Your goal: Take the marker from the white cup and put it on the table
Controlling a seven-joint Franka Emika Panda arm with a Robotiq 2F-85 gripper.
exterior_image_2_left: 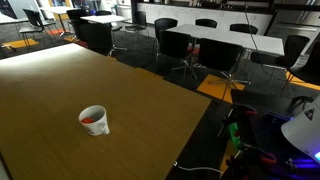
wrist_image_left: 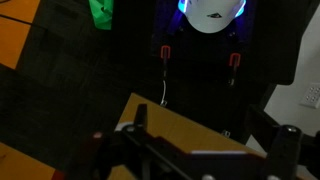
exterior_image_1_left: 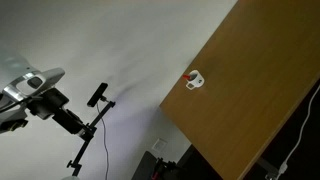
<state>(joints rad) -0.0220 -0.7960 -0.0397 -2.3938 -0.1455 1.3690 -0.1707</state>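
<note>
The white cup (exterior_image_2_left: 94, 120) stands upright on the brown wooden table (exterior_image_2_left: 60, 85), with the red marker (exterior_image_2_left: 95, 122) lying inside it. In the tilted exterior view the cup (exterior_image_1_left: 194, 80) is tiny near the table's (exterior_image_1_left: 250, 90) edge, and the marker (exterior_image_1_left: 190, 75) shows as a red speck at its rim. My arm (exterior_image_1_left: 40, 98) is far from the cup, off the table. In the wrist view my gripper (wrist_image_left: 214, 135) looks open and empty, its dark fingers spread over a table corner (wrist_image_left: 185, 125). The cup is out of the wrist view.
Office chairs (exterior_image_2_left: 185, 45) and white tables (exterior_image_2_left: 225, 32) stand beyond the wooden table. A camera on a stand (exterior_image_1_left: 97, 97) is beside my arm. Cables and lit equipment (exterior_image_2_left: 240, 135) are past the table's edge.
</note>
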